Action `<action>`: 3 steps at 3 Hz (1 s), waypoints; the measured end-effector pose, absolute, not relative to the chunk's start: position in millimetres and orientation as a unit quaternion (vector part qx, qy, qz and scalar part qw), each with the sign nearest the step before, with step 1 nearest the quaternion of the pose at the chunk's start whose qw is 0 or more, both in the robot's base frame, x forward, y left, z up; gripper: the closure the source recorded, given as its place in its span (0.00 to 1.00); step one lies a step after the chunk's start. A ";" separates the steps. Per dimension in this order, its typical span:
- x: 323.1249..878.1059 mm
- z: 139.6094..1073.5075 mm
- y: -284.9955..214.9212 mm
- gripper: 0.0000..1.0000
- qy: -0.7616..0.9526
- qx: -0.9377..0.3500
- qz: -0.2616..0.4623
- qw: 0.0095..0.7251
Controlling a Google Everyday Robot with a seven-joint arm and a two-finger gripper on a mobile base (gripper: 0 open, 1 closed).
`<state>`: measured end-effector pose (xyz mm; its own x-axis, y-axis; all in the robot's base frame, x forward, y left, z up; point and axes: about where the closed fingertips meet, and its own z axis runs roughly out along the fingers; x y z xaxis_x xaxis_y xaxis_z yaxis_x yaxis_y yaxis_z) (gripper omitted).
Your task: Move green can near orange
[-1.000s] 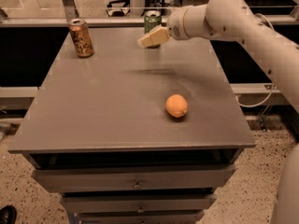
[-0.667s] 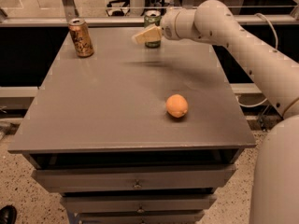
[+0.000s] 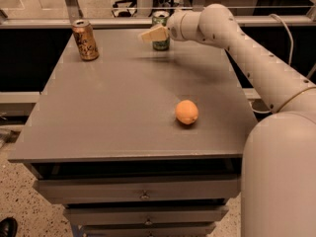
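The green can (image 3: 161, 44) stands upright at the far edge of the table (image 3: 118, 98), a little to the picture's right of the middle, with its silver top showing above and its lower body showing below the gripper. The gripper (image 3: 150, 34) hangs right in front of the can, above the tabletop. It is a pale, wedge-shaped part pointing towards the picture's left, and it covers the middle band of the can. Whether it touches the can cannot be made out, but it is loose and not clamped on the can. The white arm (image 3: 247, 48) runs from the gripper's wrist down and to the right, growing into a broad rounded body at the lower right corner of the view. The orange (image 3: 186, 112) lies on the nearer half of the table, towards its right side, well apart from the green can and with bare grey tabletop all around it. It casts a small shadow beneath itself. A brown can (image 3: 85, 40) stands upright near the far left corner of the table, well apart from both the green can and the orange. Under the tabletop sit grey drawers (image 3: 144, 195) with small handles. The floor (image 3: 19, 201) beside them is speckled, and the tip of a dark shoe (image 3: 7, 226) shows at the bottom left corner.
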<state>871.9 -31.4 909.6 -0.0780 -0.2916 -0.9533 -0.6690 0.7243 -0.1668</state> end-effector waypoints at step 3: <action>857.7 919.4 -64.1 0.80 0.710 -0.317 0.143 0.612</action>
